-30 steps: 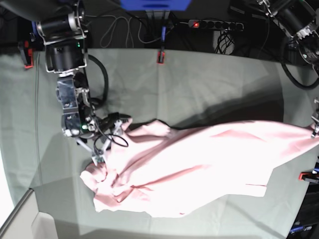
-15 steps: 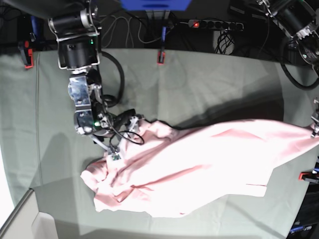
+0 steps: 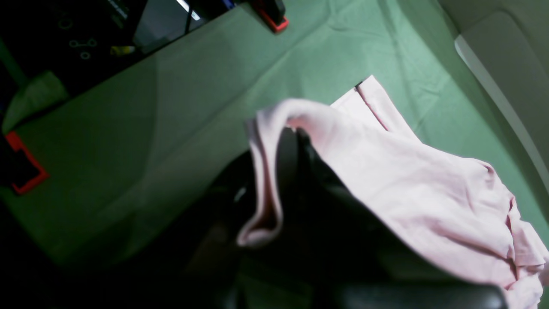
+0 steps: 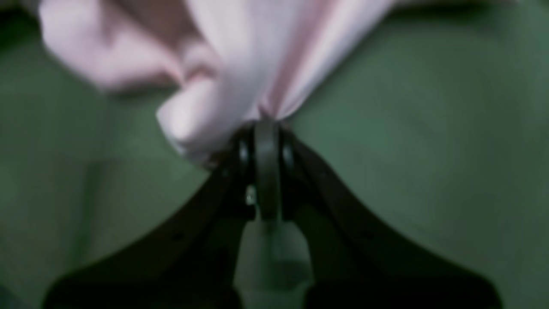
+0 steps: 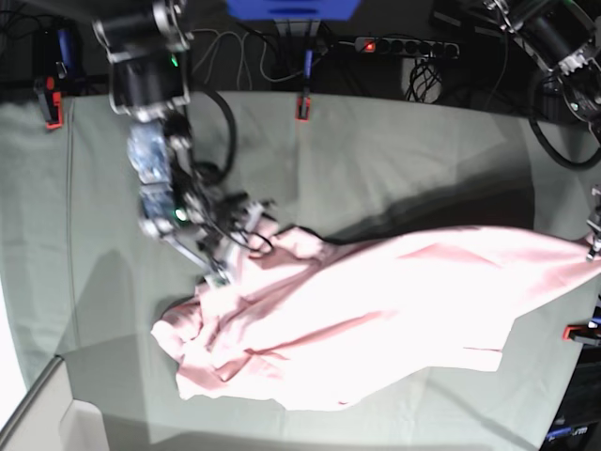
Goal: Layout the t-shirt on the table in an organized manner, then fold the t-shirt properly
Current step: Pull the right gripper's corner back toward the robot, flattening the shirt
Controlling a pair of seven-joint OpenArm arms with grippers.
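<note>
Right gripper (image 4: 266, 128): jaws closed, pinching bunched t-shirt (image 5: 376, 315) fabric. Left gripper (image 3: 296, 171): fabric draped over jaws, closed, pinching it. T-shirt spans table (image 5: 394, 150) toward its right edge.

The t-shirt (image 5: 376, 319) is soft matt pink cloth, creased into folds; the table (image 5: 394, 160) wears a matt grey-green cloth, lightly wrinkled; the right gripper (image 4: 266, 128) fingers look smooth dark plastic

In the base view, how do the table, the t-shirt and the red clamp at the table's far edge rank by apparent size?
1. The table, by far the widest.
2. The t-shirt, covering part of it.
3. The red clamp, tiny.
</note>
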